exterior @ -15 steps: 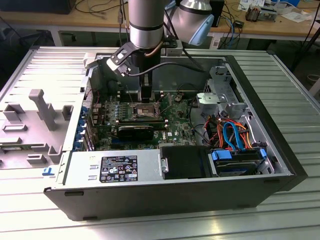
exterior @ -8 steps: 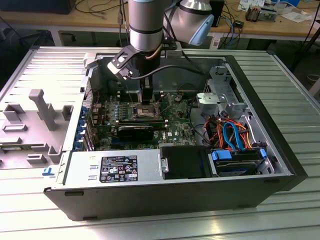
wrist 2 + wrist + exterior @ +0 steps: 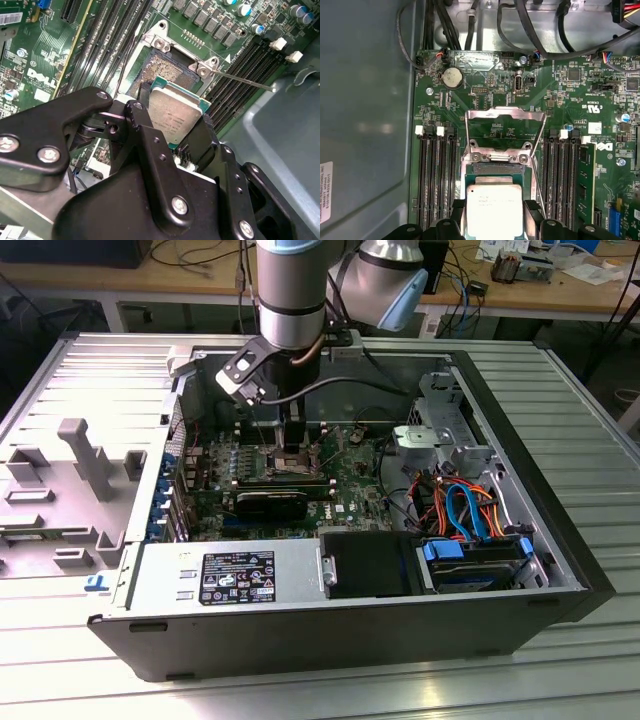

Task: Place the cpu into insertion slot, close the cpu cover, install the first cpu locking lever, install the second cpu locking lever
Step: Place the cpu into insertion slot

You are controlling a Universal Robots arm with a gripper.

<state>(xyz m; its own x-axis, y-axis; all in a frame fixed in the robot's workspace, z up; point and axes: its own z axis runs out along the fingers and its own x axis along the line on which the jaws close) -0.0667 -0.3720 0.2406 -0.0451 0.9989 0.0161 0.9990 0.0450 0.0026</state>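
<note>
Above the insertion slot (image 3: 167, 70) — the cpu (image 3: 174, 114), pinched between the gripper's (image 3: 175, 121) fingers (image 3: 141, 125).

cpu (image 3: 494, 202): you have a flat square chip, silver-grey top up, held at two opposite edges by the gripper (image 3: 495, 212), over most of the slot; seated or not, you cannot tell
insertion slot (image 3: 167, 72): square socket on green board, dark pin grid partly bare
cpu cover (image 3: 505, 113): silver frame, swung open from its hinge
locking lever (image 3: 245, 80): thin rod, unlatched, jutting from the slot's corner
</note>
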